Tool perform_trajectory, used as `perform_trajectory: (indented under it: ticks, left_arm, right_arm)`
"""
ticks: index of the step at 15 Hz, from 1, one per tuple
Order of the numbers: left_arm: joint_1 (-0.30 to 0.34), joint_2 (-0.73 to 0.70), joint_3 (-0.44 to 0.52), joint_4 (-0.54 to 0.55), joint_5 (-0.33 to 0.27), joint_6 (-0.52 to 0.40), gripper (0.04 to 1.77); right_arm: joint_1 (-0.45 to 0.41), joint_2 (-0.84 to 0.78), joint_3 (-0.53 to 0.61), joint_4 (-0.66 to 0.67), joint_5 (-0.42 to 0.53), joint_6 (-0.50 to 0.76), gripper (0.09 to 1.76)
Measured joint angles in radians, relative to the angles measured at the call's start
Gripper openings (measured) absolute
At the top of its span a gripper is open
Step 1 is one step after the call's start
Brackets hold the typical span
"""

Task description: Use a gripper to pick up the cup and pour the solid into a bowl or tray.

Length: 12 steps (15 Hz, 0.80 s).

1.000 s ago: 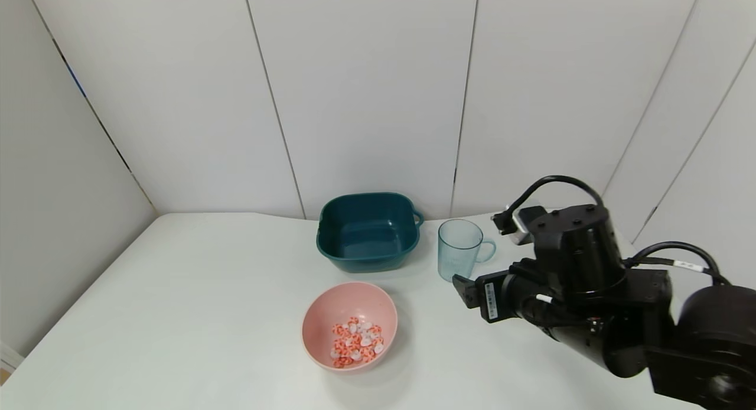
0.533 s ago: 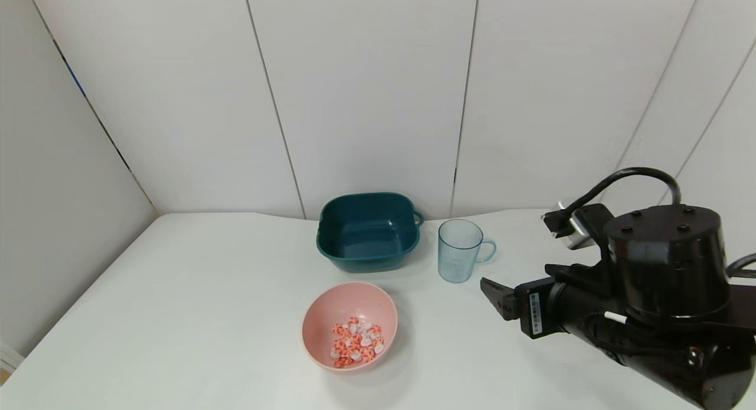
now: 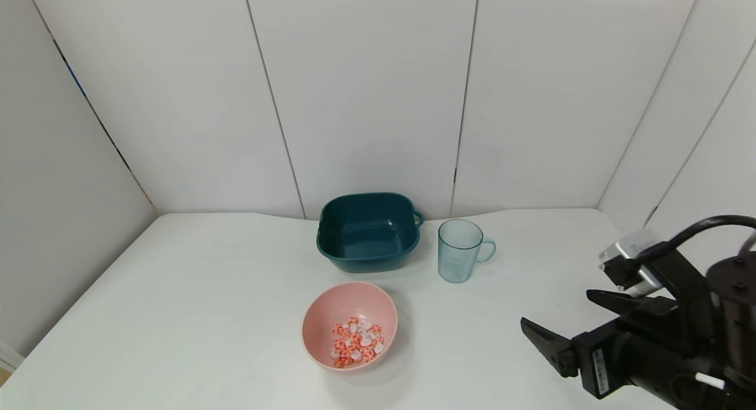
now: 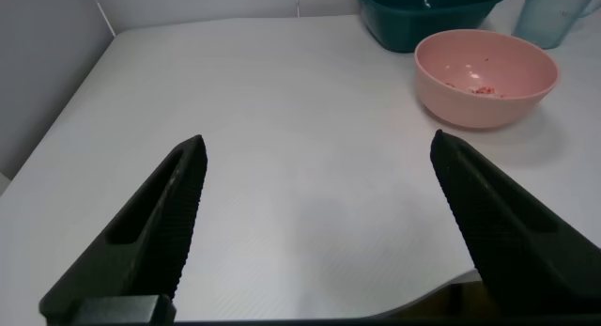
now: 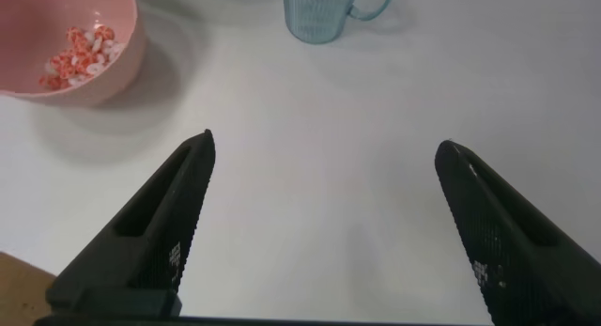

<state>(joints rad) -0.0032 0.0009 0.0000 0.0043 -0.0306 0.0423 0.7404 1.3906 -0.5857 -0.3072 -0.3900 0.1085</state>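
Observation:
The light-blue transparent cup (image 3: 459, 250) stands upright on the white table, its handle pointing right, and it looks empty. The solid (image 3: 356, 342), orange-red and white pieces, lies inside the pale-pink bowl (image 3: 316, 321) near the front middle. My right gripper (image 3: 555, 308) hangs open at the front right, well clear of the cup, with nothing between its fingers. In the right wrist view the right gripper (image 5: 324, 140) faces bare table, with the cup (image 5: 319, 11) and the bowl (image 5: 99, 82) farther off. The left gripper (image 4: 317, 138) is open over the table's near left part.
A dark teal tub (image 3: 369, 230) with side handles stands at the back, just left of the cup. White wall panels close off the table (image 3: 207, 292) behind and on both sides. The table's front edge shows in the left wrist view.
My right arm has drawn back from beside the cup toward the front right, its gripper staying open. Cup, bowl and tub have not moved.

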Motion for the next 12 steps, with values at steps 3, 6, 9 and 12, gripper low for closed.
perform_trajectory:
  ticks: [3,6,9,12]
  left_arm:
    - [0.0,0.0,0.0,0.0,0.0,0.0,1.72]
    - [0.0,0.0,0.0,0.0,0.0,0.0,1.72]
    - [0.0,0.0,0.0,0.0,0.0,0.0,1.72]
    - [0.0,0.0,0.0,0.0,0.0,0.0,1.72]
  right_arm:
    - [-0.025,-0.12,0.065,0.011,0.004,-0.059,1.7]
    - [-0.07,-0.23,0.113,0.041,0.043,-0.107,1.7]
    - [-0.135,-0.325,0.116,0.178,0.158,-0.183,1.7]
    - [-0.2,-0.403,0.111,0.213,0.251,-0.24,1.7]
